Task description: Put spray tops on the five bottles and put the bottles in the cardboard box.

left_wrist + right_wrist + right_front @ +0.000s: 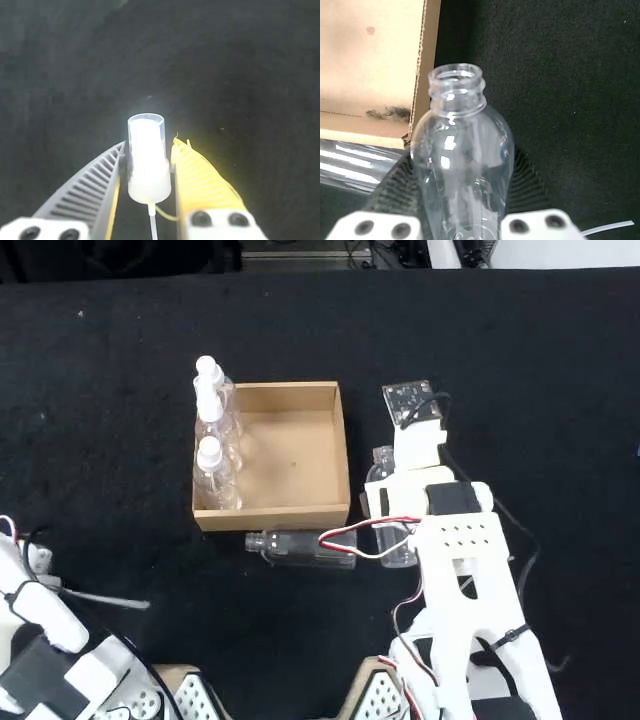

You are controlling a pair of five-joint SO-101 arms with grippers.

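Note:
In the left wrist view, my left gripper [148, 145] is closing on a white spray top [148, 160] with a clear cap, over bare black cloth. Its thin dip tube [110, 598] sticks out from the left arm at the near left of the table. My right gripper [465, 165] is shut on a clear bottle [462, 140] with an open neck, held just right of the cardboard box [300, 510]. Three bottles with spray tops [215, 445] stand inside along the box's left wall. Another open bottle [300, 545] lies on its side in front of the box.
The table is covered in black cloth [520, 360], with free room left of, right of and behind the box. The right arm [460, 570] covers much of the held bottle from above. The lying bottle [350, 165] is close beside the right gripper.

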